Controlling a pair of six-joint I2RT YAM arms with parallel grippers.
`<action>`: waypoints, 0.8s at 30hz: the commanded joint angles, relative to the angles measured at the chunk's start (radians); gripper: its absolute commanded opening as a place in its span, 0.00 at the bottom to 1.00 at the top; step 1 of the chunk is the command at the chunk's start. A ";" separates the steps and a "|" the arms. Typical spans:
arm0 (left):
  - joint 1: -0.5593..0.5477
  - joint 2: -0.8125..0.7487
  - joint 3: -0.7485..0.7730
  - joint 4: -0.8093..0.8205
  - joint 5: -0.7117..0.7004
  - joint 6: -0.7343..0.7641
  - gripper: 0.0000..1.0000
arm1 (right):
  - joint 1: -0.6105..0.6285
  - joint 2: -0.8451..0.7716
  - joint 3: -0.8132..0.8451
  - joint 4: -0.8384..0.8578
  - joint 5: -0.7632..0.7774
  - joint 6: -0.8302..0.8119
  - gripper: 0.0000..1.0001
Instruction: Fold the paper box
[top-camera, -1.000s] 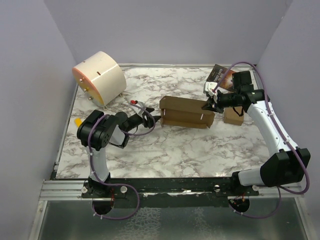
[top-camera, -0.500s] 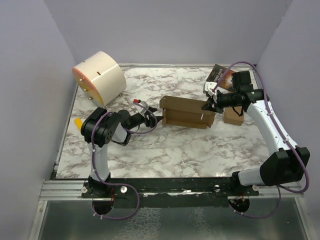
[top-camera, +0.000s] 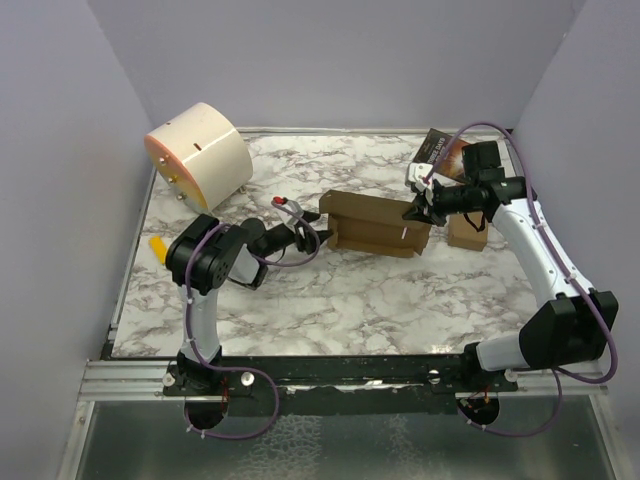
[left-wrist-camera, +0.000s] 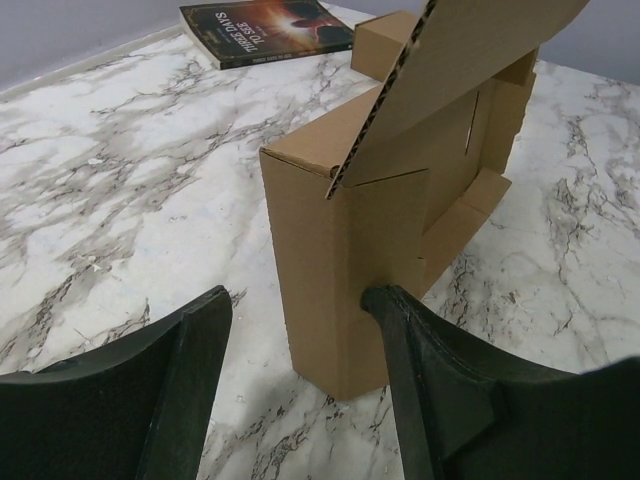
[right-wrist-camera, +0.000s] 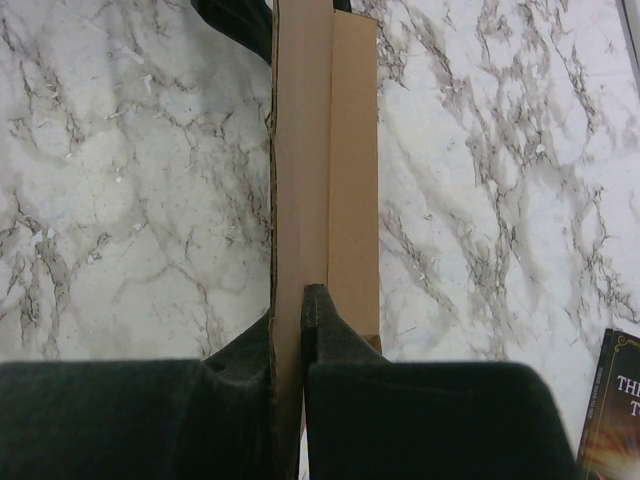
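Right gripper (right-wrist-camera: 290, 312) tight on paper box (right-wrist-camera: 322, 130)

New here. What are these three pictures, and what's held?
Two robot arms are bolted at the near edge of a marble table. The wide picture comes from a fixed camera above and behind them; the other two from a camera on each wrist. On the table: a half-folded paper box, a smaller box, a dark booklet and a cream drum. The right hand is shut on a panel of the paper box; the left hand is open at its other end.
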 joint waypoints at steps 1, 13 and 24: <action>-0.015 0.015 0.018 0.114 -0.045 0.020 0.64 | 0.009 0.026 0.010 -0.044 -0.005 0.012 0.01; -0.059 0.024 0.016 0.102 -0.171 0.050 0.62 | 0.011 0.036 0.007 -0.048 -0.014 0.012 0.01; -0.073 0.024 0.037 0.050 -0.236 0.045 0.47 | 0.019 0.047 0.007 -0.053 -0.022 0.012 0.01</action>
